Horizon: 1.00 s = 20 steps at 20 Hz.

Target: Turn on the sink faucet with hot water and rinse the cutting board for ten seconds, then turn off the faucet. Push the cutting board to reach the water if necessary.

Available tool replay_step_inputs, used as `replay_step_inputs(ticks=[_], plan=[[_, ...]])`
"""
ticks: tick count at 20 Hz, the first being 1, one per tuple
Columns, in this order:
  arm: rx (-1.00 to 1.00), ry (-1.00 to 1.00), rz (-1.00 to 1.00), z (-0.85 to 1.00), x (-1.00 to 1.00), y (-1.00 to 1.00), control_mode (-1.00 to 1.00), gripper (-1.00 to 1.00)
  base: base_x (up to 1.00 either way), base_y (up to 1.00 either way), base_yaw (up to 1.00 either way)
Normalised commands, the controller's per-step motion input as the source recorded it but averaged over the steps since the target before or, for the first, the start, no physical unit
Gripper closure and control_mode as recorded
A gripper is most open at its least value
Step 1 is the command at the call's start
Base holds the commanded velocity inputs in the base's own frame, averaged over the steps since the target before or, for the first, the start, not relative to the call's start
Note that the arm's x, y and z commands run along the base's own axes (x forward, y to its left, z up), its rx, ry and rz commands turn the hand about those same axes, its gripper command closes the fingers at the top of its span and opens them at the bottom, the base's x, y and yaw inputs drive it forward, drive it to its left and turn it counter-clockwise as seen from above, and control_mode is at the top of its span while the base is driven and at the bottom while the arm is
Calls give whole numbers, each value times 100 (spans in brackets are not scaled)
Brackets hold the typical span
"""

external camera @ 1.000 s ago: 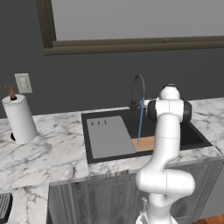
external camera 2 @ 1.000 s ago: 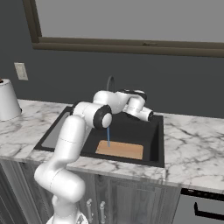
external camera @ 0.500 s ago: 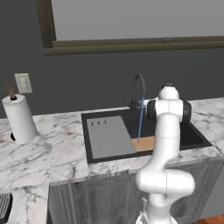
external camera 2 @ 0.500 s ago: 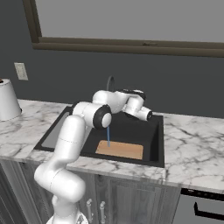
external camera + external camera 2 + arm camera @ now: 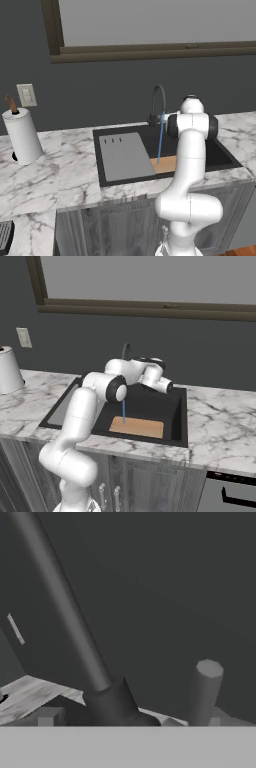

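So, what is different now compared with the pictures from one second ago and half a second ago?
Almost nothing visibly changed. The arm holds the same reach behind the sink faucet, with at most a very slight shift of the wrist. Nothing was taken hold of or let go. The water keeps falling onto the cutting board in the sink, and the board lies where it was.

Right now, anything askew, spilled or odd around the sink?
Nothing stands out. The water falls straight from the sink faucet onto the cutting board, which lies flat inside the sink. No spill shows on the marble counter. The paper towel roll stands upright.
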Motion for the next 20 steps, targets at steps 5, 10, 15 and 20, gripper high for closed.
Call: replay_step_inputs(ticks=[5,10,15,20], plan=[[-7,0,0,0,0,69,-100,-100,0,0,0],[-7,0,0,0,0,72,-100,-100,0,0,0],[-9,0,0,0,0,78,-100,-100,0,0,0],[-12,0,0,0,0,88,-100,-100,0,0,0]])
